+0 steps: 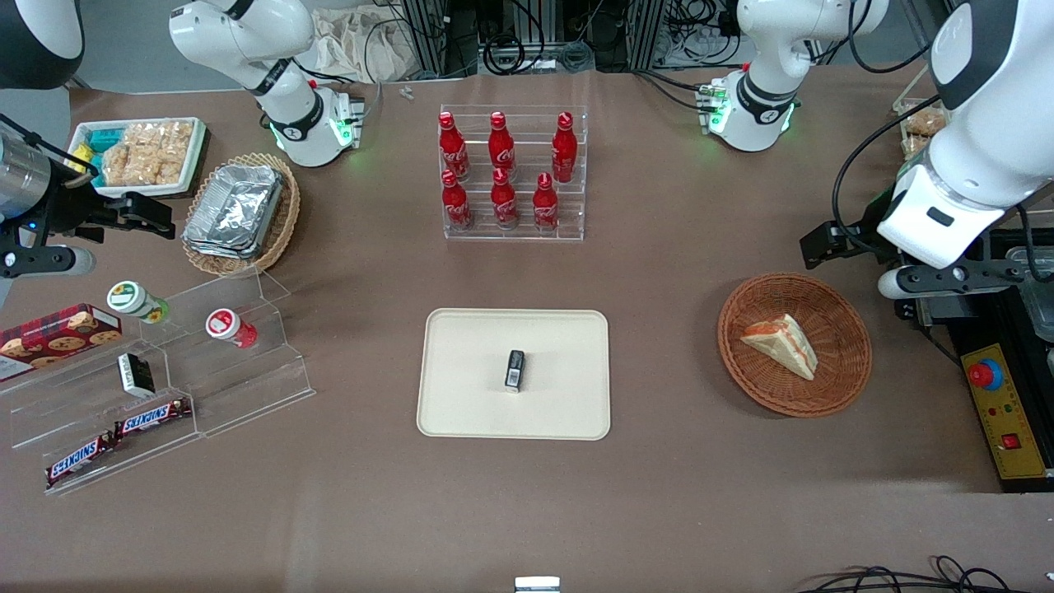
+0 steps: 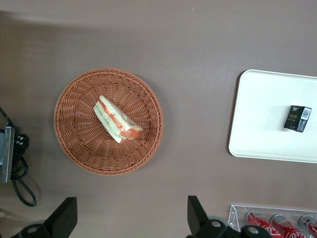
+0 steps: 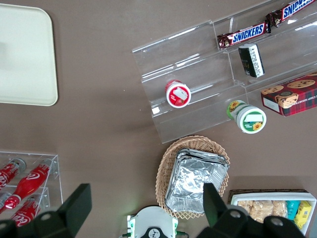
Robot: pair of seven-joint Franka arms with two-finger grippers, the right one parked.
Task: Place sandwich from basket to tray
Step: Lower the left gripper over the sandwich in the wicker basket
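The sandwich [image 1: 782, 346] [image 2: 118, 120], a white wedge with red-orange and green filling, lies in the round reddish-brown wicker basket [image 1: 856, 362] [image 2: 74, 129]. The cream tray [image 1: 469, 395] [image 2: 262, 129] lies flat beside the basket, toward the parked arm's end, with a small black box [image 1: 515, 370] [image 2: 297, 118] on it. My gripper [image 1: 823, 245] [image 2: 131, 210] hangs above the table, a little farther from the front camera than the basket. It is open, its fingers spread wide with nothing between them, and it is apart from the sandwich.
A clear rack of red cola bottles [image 1: 510, 177] [image 2: 277, 223] stands farther from the front camera than the tray. An acrylic step shelf with snacks [image 1: 165, 371], a tan basket of foil trays [image 1: 239, 214] and a white snack tray [image 1: 140, 152] lie toward the parked arm's end. A yellow control box [image 1: 1000, 412] sits beside the basket.
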